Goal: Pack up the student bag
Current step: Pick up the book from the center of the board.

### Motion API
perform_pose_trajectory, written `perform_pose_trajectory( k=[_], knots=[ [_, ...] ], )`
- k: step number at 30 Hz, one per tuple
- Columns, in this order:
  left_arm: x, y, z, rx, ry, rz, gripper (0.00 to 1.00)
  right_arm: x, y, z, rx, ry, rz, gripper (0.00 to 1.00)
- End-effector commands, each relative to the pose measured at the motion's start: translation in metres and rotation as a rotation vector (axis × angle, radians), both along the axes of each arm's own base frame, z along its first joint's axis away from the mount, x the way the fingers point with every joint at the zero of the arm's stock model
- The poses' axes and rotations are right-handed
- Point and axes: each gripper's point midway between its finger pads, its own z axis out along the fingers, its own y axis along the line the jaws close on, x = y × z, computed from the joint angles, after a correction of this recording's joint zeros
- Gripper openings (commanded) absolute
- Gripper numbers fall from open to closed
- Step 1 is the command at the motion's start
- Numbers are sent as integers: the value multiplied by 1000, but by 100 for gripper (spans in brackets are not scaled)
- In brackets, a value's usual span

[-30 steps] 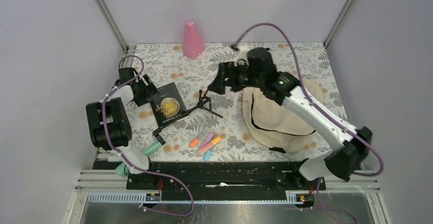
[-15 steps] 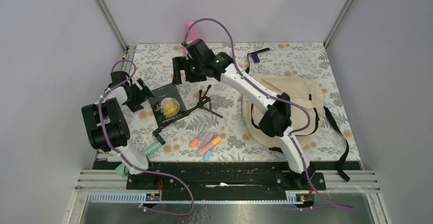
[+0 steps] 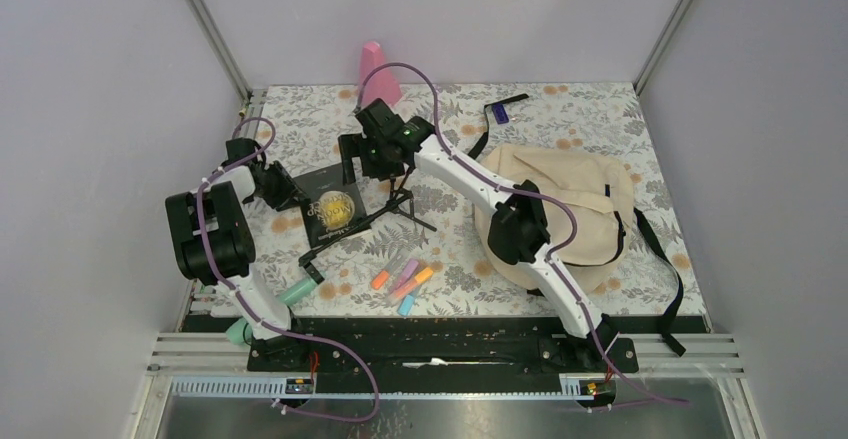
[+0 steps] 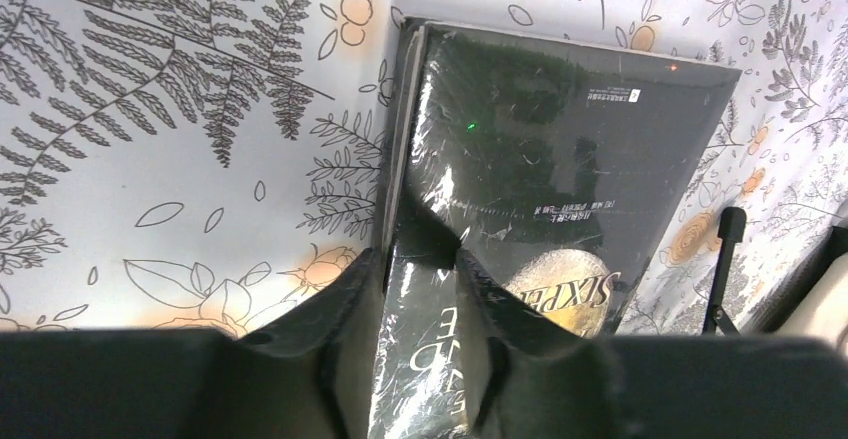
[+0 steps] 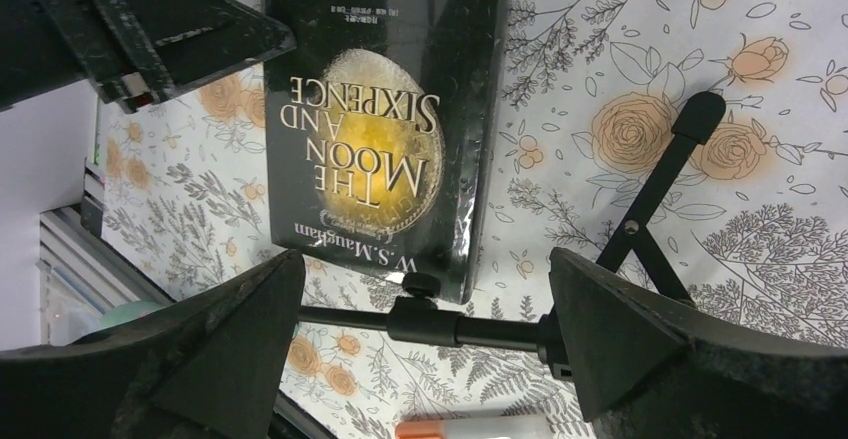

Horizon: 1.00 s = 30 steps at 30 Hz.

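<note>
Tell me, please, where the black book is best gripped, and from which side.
Take the book by its long left edge, coming in low from the left. It lies flat and thin, and the tripod lies along its near end. The left gripper stands at that edge.

table: floral-patterned top
left half: black book, black tripod lying along its near corner
near middle: four highlighters, clustered
right: beige student bag, straps trailing
far edge: pink cone
near-left edge: mint tube

Plain grey walls; metal corner posts; floral-print tabletop; even light.
</note>
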Motion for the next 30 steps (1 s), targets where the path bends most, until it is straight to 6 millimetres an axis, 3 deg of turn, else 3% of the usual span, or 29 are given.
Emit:
perform_pose_trajectory(
  k=[1, 6, 12, 20, 25, 30],
  knots=[
    [2, -9, -6, -21, 8, -35, 25, 14, -1, -20, 5, 33, -31, 98],
    [4, -13, -8, -48, 3, -42, 10, 17, 0, -43, -3, 62, -9, 98],
    [6, -16, -9, -64, -6, -46, 0, 22, 6, -55, 43, 108, -37, 98],
    [7, -20, -10, -82, -6, -50, 0, 13, 23, -87, 112, 231, -41, 97],
    [8, -24, -11, -98, -7, -54, 0, 10, 41, -85, 206, 284, -30, 96],
    [9, -29, -9, -116, -15, -58, 0, 11, 65, -58, 372, 330, -19, 93]
  ],
)
